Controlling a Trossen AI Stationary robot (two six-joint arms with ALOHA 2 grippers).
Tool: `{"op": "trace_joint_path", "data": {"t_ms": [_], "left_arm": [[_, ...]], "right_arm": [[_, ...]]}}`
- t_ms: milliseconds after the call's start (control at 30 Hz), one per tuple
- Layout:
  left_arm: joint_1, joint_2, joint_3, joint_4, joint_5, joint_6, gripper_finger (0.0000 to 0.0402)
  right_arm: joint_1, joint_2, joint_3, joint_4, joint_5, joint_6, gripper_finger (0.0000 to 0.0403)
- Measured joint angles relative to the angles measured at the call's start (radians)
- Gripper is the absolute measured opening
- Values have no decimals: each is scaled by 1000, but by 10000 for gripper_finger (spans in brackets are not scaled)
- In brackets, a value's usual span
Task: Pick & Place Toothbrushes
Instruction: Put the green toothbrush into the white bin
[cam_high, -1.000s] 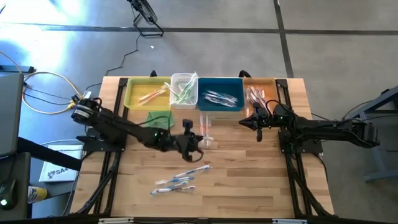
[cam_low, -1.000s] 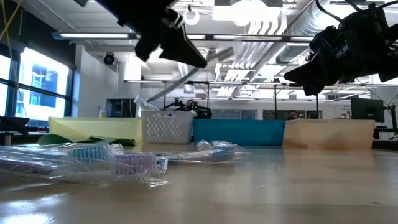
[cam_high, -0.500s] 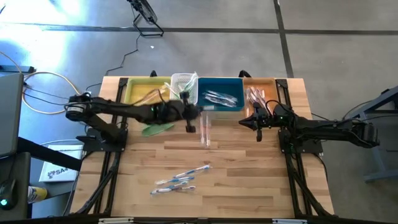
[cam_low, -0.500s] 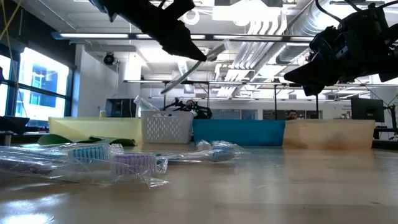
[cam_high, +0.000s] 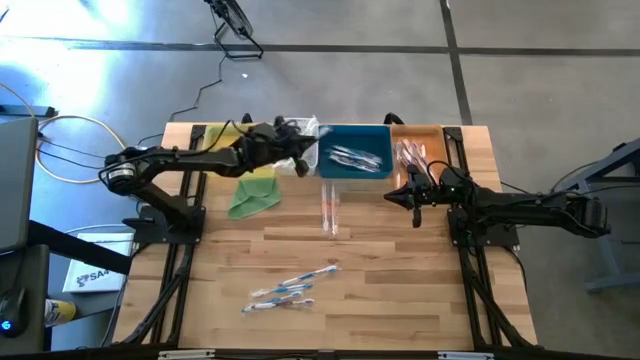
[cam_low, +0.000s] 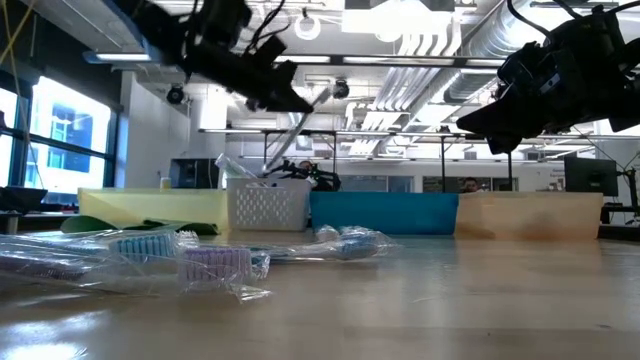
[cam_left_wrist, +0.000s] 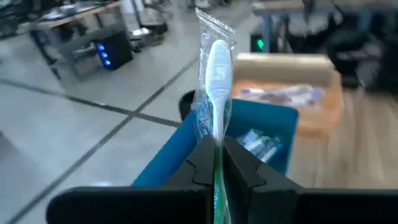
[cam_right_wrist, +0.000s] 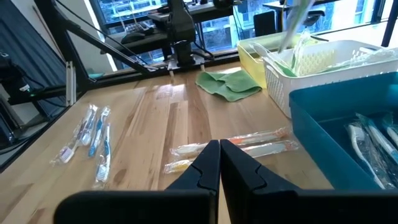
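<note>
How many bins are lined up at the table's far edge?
4, side by side: the yellow bin on the left, partly under the left arm, then the white basket, the blue bin and the tan bin on the right.

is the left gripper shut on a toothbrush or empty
Shut on a wrapped toothbrush: the left gripper has its fingers pinching the green handle, above the white basket.

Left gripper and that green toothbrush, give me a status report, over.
Left gripper shut on wrapped green toothbrush, above the white basket. Right gripper shut, empty, hovering by the orange bin. Nothing in the way.
</note>
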Motion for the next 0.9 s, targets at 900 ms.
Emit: {"op": "trace_joint_path", "data": {"t_ms": [900], "left_arm": [[34, 1, -264, 444, -113, -192, 6]], "right_arm": [[0, 0, 0, 8, 8, -17, 4]]}}
